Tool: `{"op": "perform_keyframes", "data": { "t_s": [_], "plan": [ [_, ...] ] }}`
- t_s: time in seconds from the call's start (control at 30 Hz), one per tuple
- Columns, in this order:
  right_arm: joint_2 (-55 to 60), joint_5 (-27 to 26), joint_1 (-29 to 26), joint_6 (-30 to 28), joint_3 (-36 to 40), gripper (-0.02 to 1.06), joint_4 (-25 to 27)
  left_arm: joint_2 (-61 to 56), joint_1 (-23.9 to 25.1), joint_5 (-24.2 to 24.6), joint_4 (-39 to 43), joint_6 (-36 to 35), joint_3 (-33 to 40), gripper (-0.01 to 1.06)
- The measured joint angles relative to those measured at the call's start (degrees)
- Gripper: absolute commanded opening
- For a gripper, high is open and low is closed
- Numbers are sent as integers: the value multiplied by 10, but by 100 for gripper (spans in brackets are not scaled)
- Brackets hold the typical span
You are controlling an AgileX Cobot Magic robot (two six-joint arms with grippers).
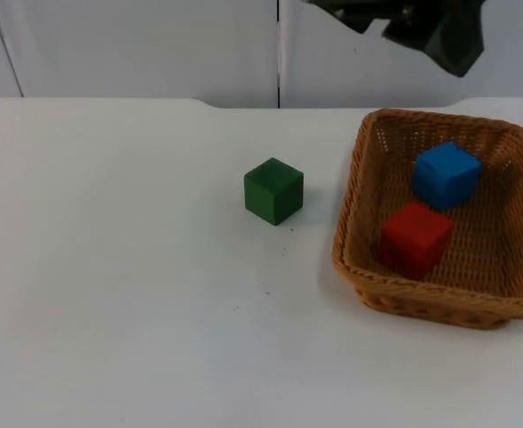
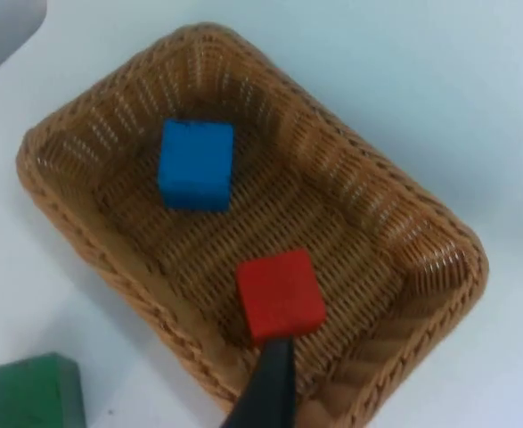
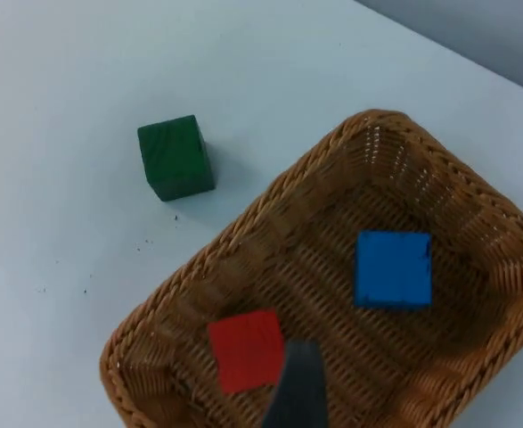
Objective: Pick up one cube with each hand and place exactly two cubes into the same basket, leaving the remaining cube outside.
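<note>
Two cubes in the basket — one left out

My grippers hang above the basket (image 1: 439, 299) holding the blue cube (image 1: 445, 175) and red cube (image 1: 415, 239); the green cube (image 1: 273, 191) sits on the counter (image 1: 110, 267) beside it — my grippers' opening I cannot tell.

In the top view the basket (image 1: 355, 214) runs off the frame's right edge, its right rim cut away; a dark blurred arm (image 1: 439, 31) is clipped by the upper edge; in the left wrist view the green cube (image 2: 31, 392) is cut by the picture's edge.
</note>
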Motion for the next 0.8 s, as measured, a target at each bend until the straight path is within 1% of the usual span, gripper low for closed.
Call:
{"op": "perform_keyframes", "data": {
  "t_s": [0.13, 0.17, 0.3, 0.33, 0.43, 0.47, 0.6, 0.8],
  "plan": [
    [-35, -5, 0, 11, 22, 66, 0, -41, 0, -15, 0, -3, 52, 80],
    [-35, -5, 0, 11, 22, 66, 0, -41, 0, -15, 0, -3, 52, 80],
    [-68, -8, 0, 15, 45, 66, 0, -89, 0, -26, 0, -3, 100, 80],
    [-68, -8, 0, 15, 45, 66, 0, -89, 0, -26, 0, -3, 100, 80],
    [-102, -9, 0, 15, 74, 66, 1, -133, 0, -32, 0, -3, 137, 80],
    [-102, -9, 0, 15, 74, 66, 1, -133, 0, -32, 0, -3, 137, 80],
    [-142, -12, 0, 24, 108, 66, 1, -188, 0, -45, 0, -3, 178, 80],
    [-197, -19, 0, 30, 149, 66, 1, -243, 0, -52, 0, -7, 224, 80]
  ]
}}
